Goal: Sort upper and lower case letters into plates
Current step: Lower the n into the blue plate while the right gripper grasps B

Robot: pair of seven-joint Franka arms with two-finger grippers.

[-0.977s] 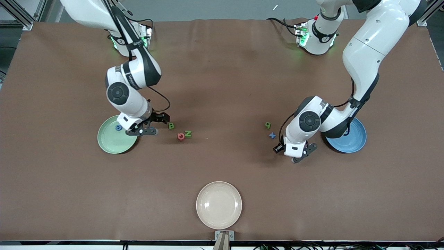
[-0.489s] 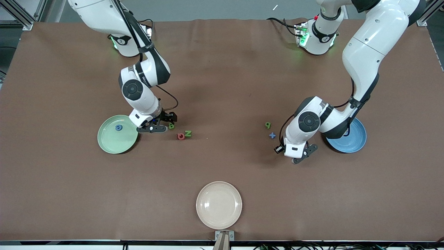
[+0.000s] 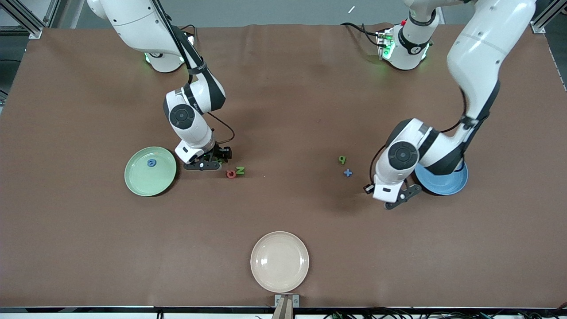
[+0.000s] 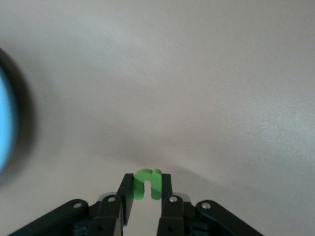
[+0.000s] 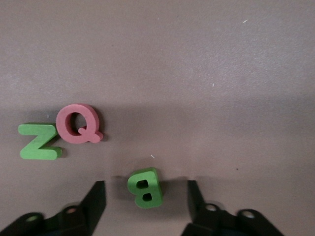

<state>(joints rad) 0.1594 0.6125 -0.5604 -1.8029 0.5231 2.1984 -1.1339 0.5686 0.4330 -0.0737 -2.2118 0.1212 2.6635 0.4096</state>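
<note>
My right gripper (image 3: 207,164) is open and low over a green letter B (image 5: 145,187), which lies on the table between its fingers. A red Q (image 3: 231,174) and a green Z (image 3: 240,169) lie beside it, touching each other; both also show in the right wrist view, the Q (image 5: 78,124) and the Z (image 5: 39,141). The pale green plate (image 3: 141,181) holds one blue letter (image 3: 152,163). My left gripper (image 3: 401,197) is shut on a small green letter n (image 4: 147,183), over the table beside the blue plate (image 3: 447,184), which the arm partly hides.
A green letter (image 3: 342,159) and a blue cross-shaped letter (image 3: 348,173) lie on the table toward the left arm's end, near the left gripper. A cream-beige plate (image 3: 279,261) sits empty near the front edge. The blue plate's rim (image 4: 6,123) shows in the left wrist view.
My right gripper moved from the green plate's edge to over the B, now straddling it. My left gripper shifted toward the blue plate with the green n.
</note>
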